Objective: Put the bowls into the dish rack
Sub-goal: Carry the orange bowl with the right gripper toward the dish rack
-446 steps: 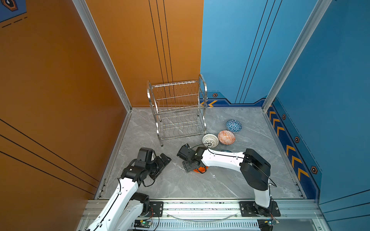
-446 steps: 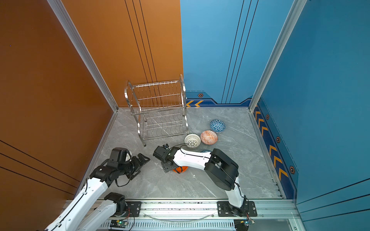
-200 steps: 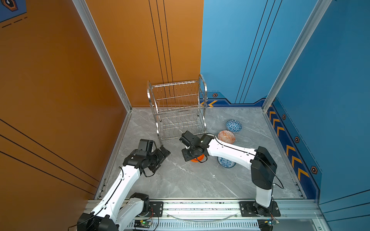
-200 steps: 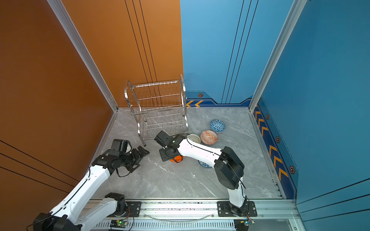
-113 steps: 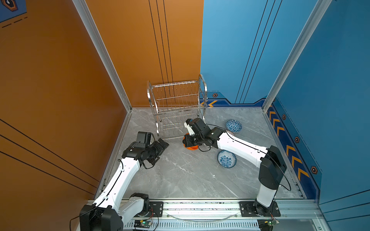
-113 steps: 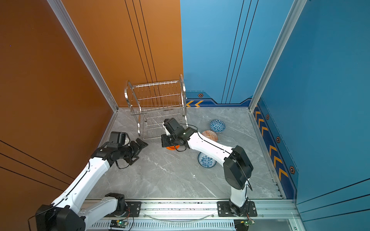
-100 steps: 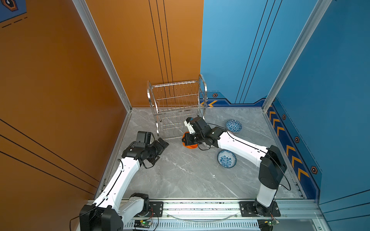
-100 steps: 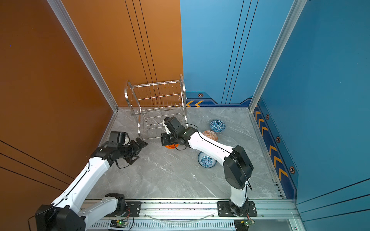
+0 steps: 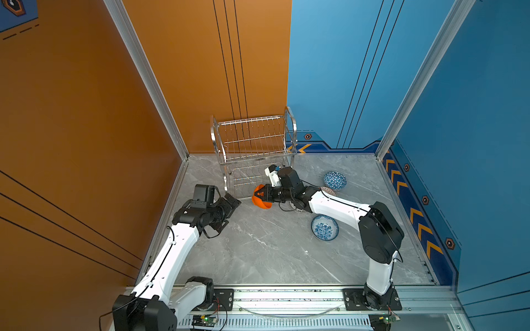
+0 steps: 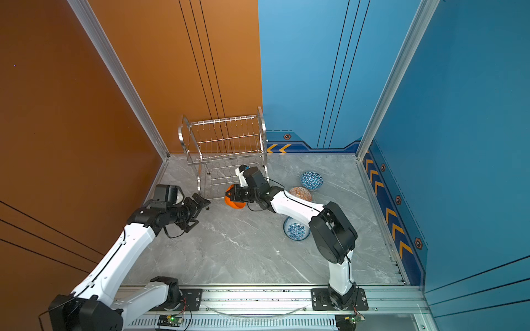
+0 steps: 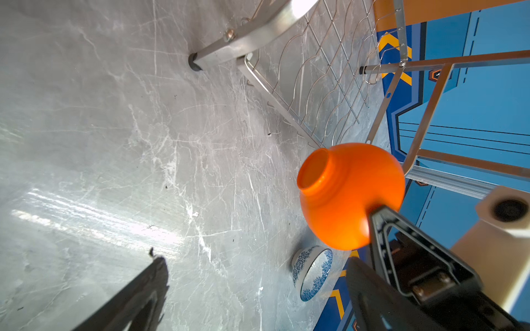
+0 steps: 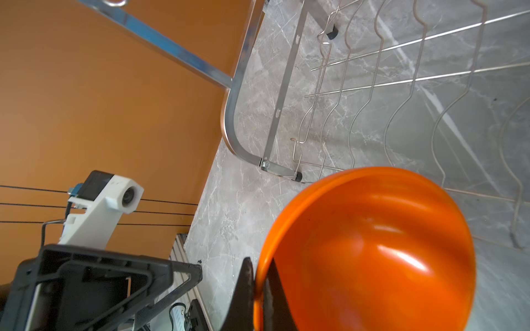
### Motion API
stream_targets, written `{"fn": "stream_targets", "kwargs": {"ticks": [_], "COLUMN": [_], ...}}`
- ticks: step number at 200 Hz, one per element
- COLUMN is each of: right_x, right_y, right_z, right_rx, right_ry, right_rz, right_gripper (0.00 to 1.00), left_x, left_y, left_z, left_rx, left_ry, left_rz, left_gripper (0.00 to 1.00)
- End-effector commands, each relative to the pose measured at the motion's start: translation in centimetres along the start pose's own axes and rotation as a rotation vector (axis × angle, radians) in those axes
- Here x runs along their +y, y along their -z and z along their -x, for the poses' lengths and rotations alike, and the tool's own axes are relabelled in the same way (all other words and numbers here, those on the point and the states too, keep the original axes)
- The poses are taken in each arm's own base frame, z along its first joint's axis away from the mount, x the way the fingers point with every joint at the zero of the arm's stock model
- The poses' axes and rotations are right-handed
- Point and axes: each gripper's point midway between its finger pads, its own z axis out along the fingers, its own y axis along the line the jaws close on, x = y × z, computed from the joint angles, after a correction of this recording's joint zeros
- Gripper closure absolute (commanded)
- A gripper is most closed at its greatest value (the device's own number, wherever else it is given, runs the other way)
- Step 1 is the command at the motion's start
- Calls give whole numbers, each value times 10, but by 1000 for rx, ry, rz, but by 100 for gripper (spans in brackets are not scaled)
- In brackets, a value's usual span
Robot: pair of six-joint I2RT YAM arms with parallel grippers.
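Note:
My right gripper [image 9: 263,195] [image 12: 259,265] is shut on the rim of the plain orange bowl [image 9: 259,199] [image 10: 234,202] [image 12: 372,249]. The bowl hangs tilted on its side just in front of the dish rack's [image 9: 252,143] [image 10: 223,140] wavy lower shelf [image 12: 401,86], with its foot [image 11: 314,172] turned to my left gripper. My left gripper [image 9: 231,201] [image 10: 201,204] [image 11: 258,269] stands open and empty by the rack's front left leg [image 11: 195,64]. On the floor to the right are the blue-white floral bowl [image 9: 324,227] [image 11: 312,272], the blue-white triangle bowl [image 9: 335,180] and the orange-white bowl [image 10: 300,194]. The lattice bowl [image 9: 295,207] is mostly hidden under my right arm.
The rack stands against the back wall at the seam between the orange panel [image 9: 200,71] and the blue panel [image 9: 344,71]. Walls close in the grey marble floor [image 9: 258,252] on three sides. A metal rail [image 9: 286,298] runs along the front.
My right arm has carried the orange bowl from the front middle of the floor up to the rack's lower shelf. My left arm has reached forward toward the rack's front left leg.

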Motion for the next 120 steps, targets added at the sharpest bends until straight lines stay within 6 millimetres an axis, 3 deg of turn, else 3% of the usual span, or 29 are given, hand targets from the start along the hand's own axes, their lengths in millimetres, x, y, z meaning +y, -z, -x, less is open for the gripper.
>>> {"fn": "stream_targets", "kwargs": {"ticks": [1, 102, 120], "right_x": [27, 14, 20], "right_y": [-1, -27, -27], "right_z": [18, 38, 43], "right_rx": [-65, -127, -134], "right_ry": [0, -134, -130], "right_rz": [136, 236, 252], "right_gripper": [100, 100, 100], "left_x": [7, 8, 9], "left_y": [4, 6, 8], "left_z": [0, 7, 8], "left_rx": [4, 15, 20], "left_ry": [4, 8, 7], "left_rz": [37, 38, 40], "left_gripper": [2, 2, 2]}}
